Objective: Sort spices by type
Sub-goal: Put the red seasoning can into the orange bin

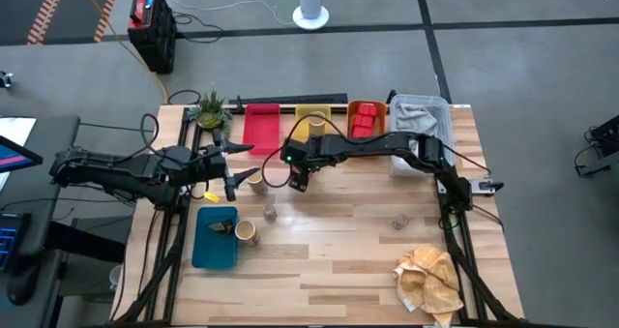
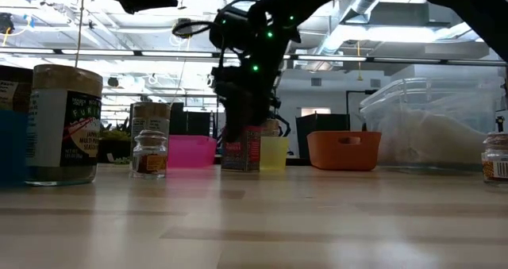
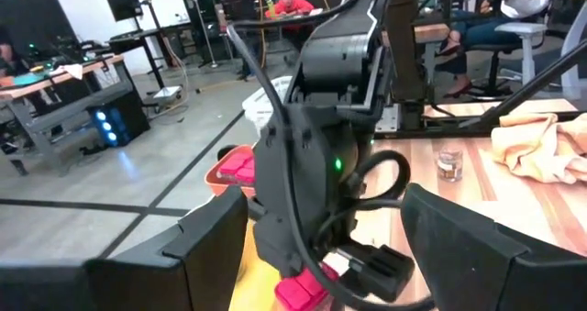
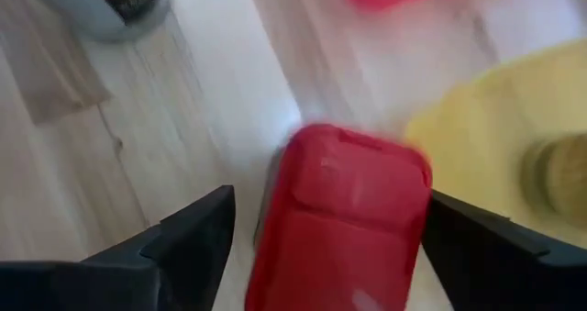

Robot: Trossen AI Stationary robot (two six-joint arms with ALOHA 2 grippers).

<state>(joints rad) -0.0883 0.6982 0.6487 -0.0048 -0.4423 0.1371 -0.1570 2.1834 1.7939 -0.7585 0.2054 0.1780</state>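
My right gripper (image 1: 299, 182) is open, pointing down over a red boxy tin (image 4: 339, 219). Its fingers stand on either side of the tin, and I cannot tell whether they touch it. The tin stands upright on the table in front of the yellow tray (image 2: 274, 152). My left gripper (image 1: 230, 181) is open and empty, beside a tan cylinder (image 1: 256, 183). Another tan cylinder (image 1: 247, 233) stands by the blue tray (image 1: 208, 251). Two small glass jars (image 1: 269, 213) (image 1: 398, 221) stand on the table. The yellow tray holds a tan cylinder (image 1: 315, 128), and the orange tray (image 1: 379, 108) holds red tins (image 1: 363, 123).
A red tray (image 1: 261, 127), a potted plant (image 1: 210, 108) and a clear plastic bin (image 1: 422, 120) line the far edge. A beige cloth (image 1: 430, 280) lies at the near right. The two grippers are close together at the table's middle left.
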